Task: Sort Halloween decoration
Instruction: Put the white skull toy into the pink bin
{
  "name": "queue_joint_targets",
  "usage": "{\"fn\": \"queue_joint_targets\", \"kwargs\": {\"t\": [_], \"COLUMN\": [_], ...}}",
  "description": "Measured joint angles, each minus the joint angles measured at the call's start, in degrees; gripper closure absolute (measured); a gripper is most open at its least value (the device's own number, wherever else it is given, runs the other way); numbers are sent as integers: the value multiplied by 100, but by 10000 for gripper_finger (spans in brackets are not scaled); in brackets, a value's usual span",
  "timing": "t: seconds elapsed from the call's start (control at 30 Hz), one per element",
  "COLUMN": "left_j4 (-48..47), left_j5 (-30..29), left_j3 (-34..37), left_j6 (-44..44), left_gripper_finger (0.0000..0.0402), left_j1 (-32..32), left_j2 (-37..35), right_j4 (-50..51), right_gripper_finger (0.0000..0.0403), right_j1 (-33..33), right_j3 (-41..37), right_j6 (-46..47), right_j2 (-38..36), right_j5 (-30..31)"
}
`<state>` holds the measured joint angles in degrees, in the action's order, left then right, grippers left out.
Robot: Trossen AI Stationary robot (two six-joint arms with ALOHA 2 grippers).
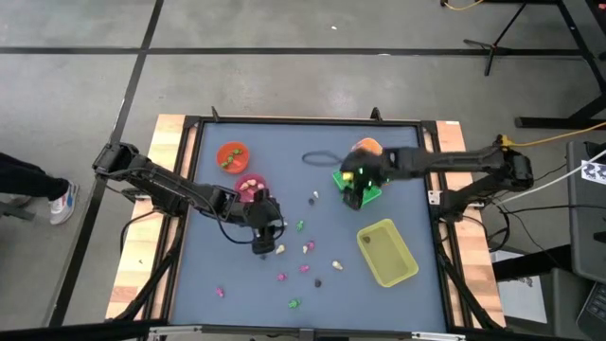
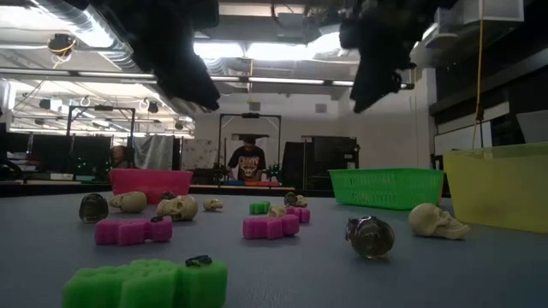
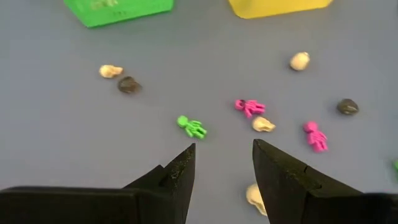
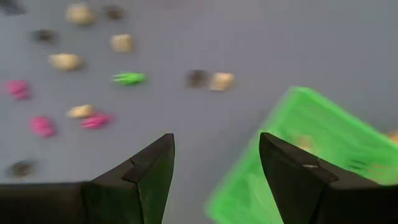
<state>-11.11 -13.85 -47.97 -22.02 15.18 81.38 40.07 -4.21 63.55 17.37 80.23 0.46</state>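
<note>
Tiny trinkets lie scattered on the blue-grey table [image 1: 218,265]: a green figure [image 3: 191,127], pink figures [image 3: 249,107] [image 3: 315,135], cream skulls [image 3: 263,124] [image 2: 435,221] and dark ones [image 3: 129,84] [image 2: 370,236]. My left gripper [image 1: 267,237] [image 3: 224,146] hovers open above the trinkets near the table's middle; a cream skull [image 3: 255,198] lies just beside one finger. My right gripper [image 1: 352,182] [image 4: 216,138] hangs open over the near-left rim of the green tray [image 4: 311,149], holding nothing.
An orange cup [image 1: 232,154] holding green pieces and a pink cup [image 1: 251,187] stand at the far left. Another orange cup [image 1: 367,149] sits behind the green tray [image 1: 365,192]. A yellow tray [image 1: 386,251] lies near right. A person [image 2: 249,162] stands far behind.
</note>
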Motion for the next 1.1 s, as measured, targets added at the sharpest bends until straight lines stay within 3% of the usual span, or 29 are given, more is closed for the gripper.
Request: {"fn": "queue_joint_targets", "kwargs": {"t": [0.33,0.53,0.77,1.1], "left_j4": [-61,-85,-83,-84], "left_j5": [832,857,744,496], "left_j3": [0,0,0,0], "left_j6": [9,11,6,-16], "left_gripper_finger": [257,257,257,257], "left_j1": [324,601,753,828], "left_j2": [0,0,0,0], "right_j4": [-555,-1028,-1485,-1678], "right_gripper_finger": [169,169,169,169], "right_j1": [2351,3297,3732,3666], "right_j3": [2,2,0,-2], "right_j6": [1152,1387,1370,1399], "right_j2": [476,1006,1669,2306], "right_j5": [1044,1153,1253,1450]}}
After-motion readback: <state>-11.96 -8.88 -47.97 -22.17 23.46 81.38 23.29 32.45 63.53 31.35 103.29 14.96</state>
